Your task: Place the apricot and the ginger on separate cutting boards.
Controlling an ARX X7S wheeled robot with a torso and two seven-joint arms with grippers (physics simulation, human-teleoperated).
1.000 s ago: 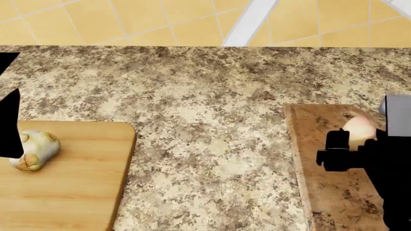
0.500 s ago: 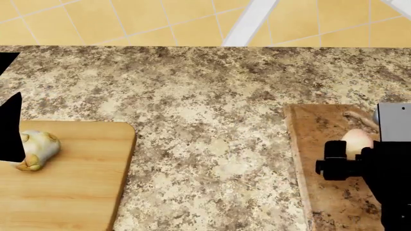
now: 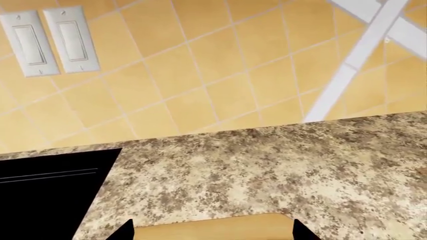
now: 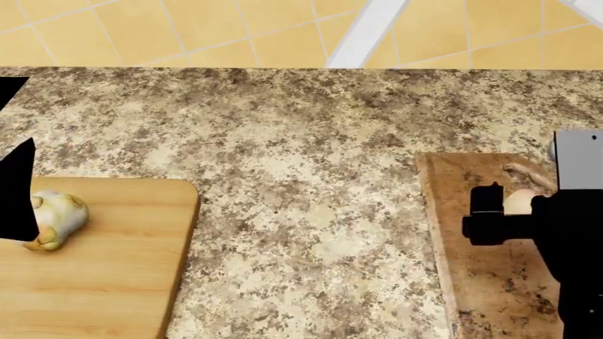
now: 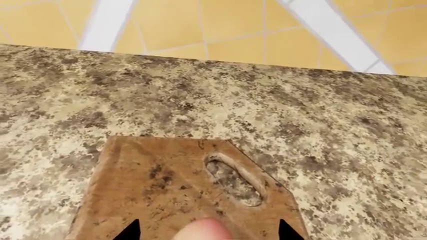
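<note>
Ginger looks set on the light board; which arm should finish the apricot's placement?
Right. Its gripper has the apricot between its fingers over the dark cutting board.

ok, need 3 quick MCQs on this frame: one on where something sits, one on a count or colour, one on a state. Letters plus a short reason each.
1. Where is the ginger?
A. on the light blond cutting board
B. on the bare countertop
C. on the dark brown cutting board

2. How many cutting boards are in the head view?
A. one
B. two
C. three

3. What state is the right gripper in?
A. shut tight on the apricot
B. open, tips either side of the apricot
C. out of view

Answers:
1 A: the ginger lies on the light blond cutting board, beside the left gripper.
2 B: only the blond board and the dark brown cutting board show.
3 B: in the right wrist view the right gripper has both tips spread wide, clear of the apricot.
</note>
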